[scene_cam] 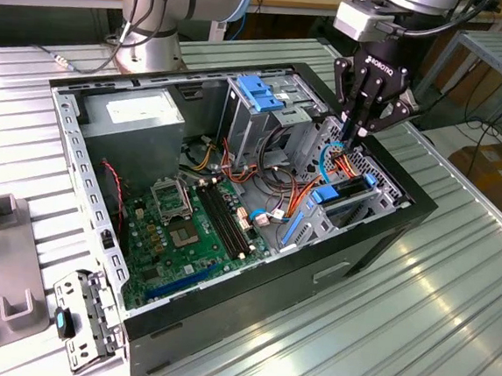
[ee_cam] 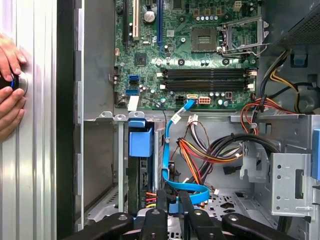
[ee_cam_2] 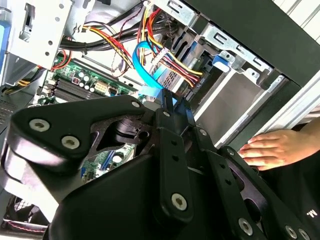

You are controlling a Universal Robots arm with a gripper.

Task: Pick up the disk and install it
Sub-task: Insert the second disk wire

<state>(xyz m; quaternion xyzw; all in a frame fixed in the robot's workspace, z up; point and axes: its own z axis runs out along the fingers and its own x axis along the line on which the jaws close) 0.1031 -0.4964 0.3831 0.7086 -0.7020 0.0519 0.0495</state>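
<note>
One gripper (scene_cam: 354,137) hangs over the open computer case (scene_cam: 385,245), at about two o'clock in the exterior view, with its tip down among the cables at the drive bay (scene_cam: 355,202). Its jaws stand close together around a flat blue cable (ee_cam: 166,150), but I cannot tell whether they pinch it or anything else. The disk (ee_cam: 143,176) sits on edge inside that bay, its blue side rail (ee_cam: 140,142) at the bay's mouth, just beside the gripper's tip and not touching it as far as shows. The circuit board (scene_cam: 186,226) lies on the case floor toward eight o'clock from the bay. A person's hand (ee_cam_2: 272,149) rests on the ribbed metal table (scene_cam: 415,325) just outside the case wall.
</note>
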